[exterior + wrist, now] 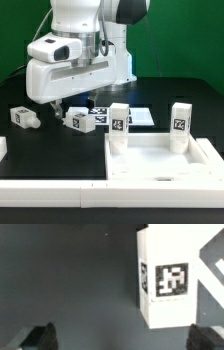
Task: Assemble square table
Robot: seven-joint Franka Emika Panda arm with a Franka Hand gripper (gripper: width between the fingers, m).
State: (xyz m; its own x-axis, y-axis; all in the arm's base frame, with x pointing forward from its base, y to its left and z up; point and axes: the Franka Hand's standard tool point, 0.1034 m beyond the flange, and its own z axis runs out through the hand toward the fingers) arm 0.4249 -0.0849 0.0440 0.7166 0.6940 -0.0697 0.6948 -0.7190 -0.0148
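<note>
Fingertips (40, 336) cropped; leg (165, 286) cut off.

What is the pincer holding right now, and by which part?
Nothing. The pincer is open, its fingers wide apart, clear of the tagged leg lying beyond them.

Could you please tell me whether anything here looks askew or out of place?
Nothing damaged; two stubby white tagged legs lie tipped on the black table, while two stand upright on the white square top.
</note>
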